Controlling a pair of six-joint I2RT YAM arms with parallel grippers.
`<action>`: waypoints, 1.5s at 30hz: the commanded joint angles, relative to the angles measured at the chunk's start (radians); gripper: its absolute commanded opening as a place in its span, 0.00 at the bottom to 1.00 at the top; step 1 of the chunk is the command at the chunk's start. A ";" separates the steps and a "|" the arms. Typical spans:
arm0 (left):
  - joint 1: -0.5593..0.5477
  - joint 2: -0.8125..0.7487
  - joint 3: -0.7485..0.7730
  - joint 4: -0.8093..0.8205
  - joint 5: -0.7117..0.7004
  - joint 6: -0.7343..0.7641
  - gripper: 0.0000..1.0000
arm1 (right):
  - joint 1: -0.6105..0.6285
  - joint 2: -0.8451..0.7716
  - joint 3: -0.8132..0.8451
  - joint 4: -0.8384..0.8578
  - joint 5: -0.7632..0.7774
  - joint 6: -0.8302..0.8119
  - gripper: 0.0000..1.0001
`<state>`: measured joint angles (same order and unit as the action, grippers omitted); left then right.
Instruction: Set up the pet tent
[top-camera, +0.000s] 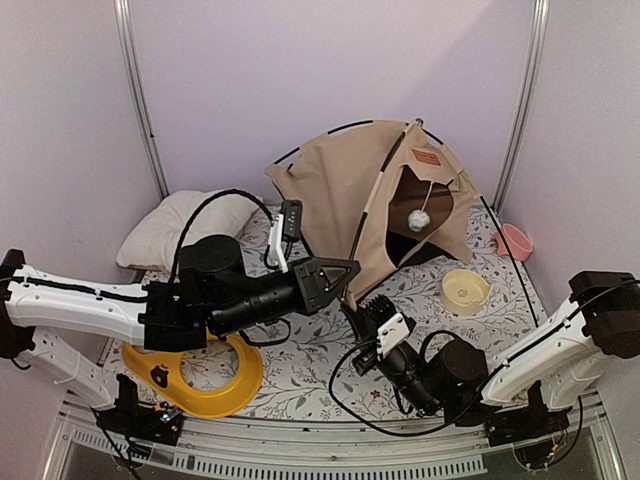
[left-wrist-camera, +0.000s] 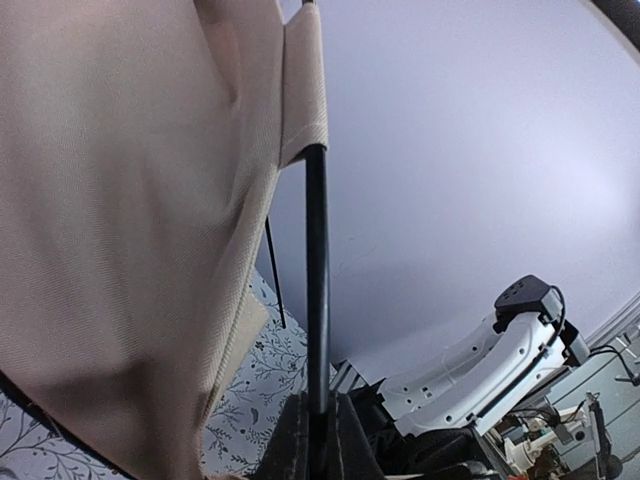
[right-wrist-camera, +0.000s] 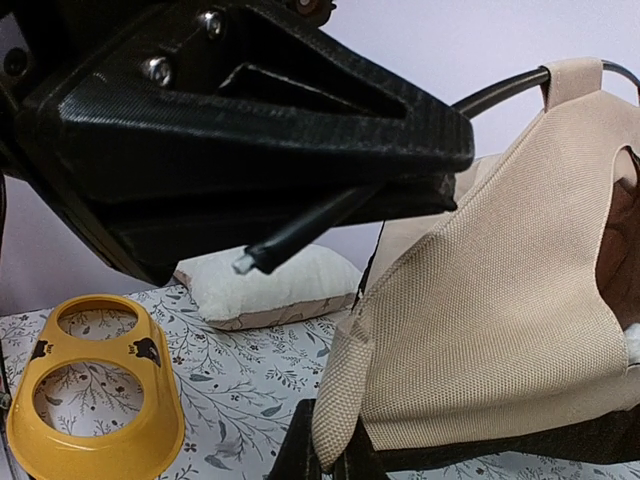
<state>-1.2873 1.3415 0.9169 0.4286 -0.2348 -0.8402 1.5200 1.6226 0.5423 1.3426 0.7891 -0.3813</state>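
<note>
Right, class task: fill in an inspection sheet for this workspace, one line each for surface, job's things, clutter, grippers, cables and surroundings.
surface: floral-print table cover, lying flat.
job's things: pet tent raised but slack; black pole runs through its sleeve; white pom-pom hangs in the doorway.
clutter: white pillow, yellow two-hole tray, cream bowl, pink cup.
grippers: left gripper shut on the black pole; right gripper shut on the tent's lower fabric edge.
cables: black cable loops over the left arm; another by the right arm.
surroundings: walls plain; metal frame posts.
</note>
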 joint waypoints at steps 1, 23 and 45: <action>0.081 0.009 0.074 0.174 -0.146 0.026 0.00 | 0.093 0.041 -0.005 -0.154 -0.110 0.001 0.00; 0.111 0.087 0.054 0.225 -0.201 0.057 0.00 | 0.123 -0.013 0.004 -0.177 -0.086 -0.033 0.00; 0.139 0.123 0.012 0.337 -0.006 0.002 0.00 | 0.122 -0.162 -0.036 -0.330 -0.162 0.054 0.00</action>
<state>-1.2236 1.4693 0.9276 0.6033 -0.1238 -0.8070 1.5578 1.4796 0.5354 1.1191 0.8082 -0.3496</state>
